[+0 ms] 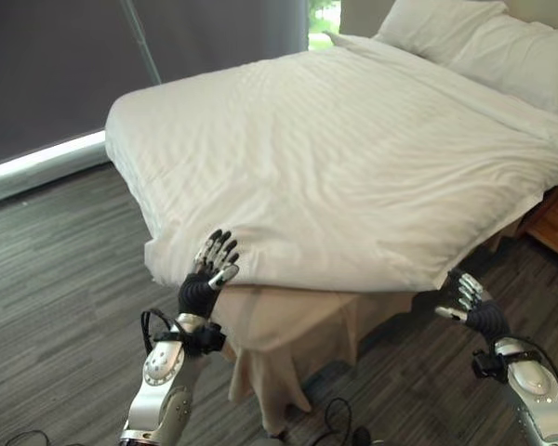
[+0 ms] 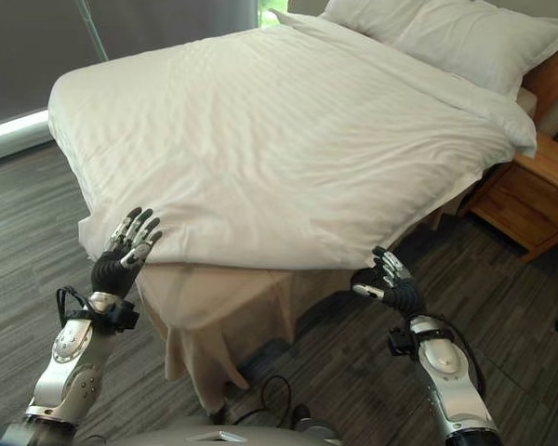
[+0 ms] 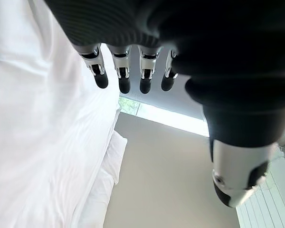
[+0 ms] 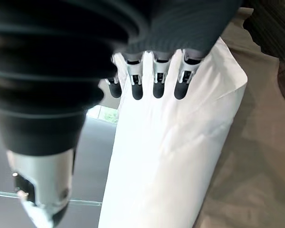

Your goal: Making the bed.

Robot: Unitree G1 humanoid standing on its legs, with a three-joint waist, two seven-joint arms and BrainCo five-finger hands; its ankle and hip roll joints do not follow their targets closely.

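You see the white duvet [image 1: 353, 158] spread over the bed. Your left hand [image 1: 212, 269] rests at its foot edge, fingers straight; your right hand [image 2: 387, 281], fingers relaxed, hovers beside that edge.

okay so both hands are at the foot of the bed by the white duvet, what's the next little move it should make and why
Probably move the right hand left over the duvet's foot end, keeping the left hand open. The left hand rests open at one foot corner and the right hand is open just below the other, neither pinching cloth. The edge runs slanted, leaving the beige bed skirt exposed, so reaching the cloth comes before any pull to straighten it.
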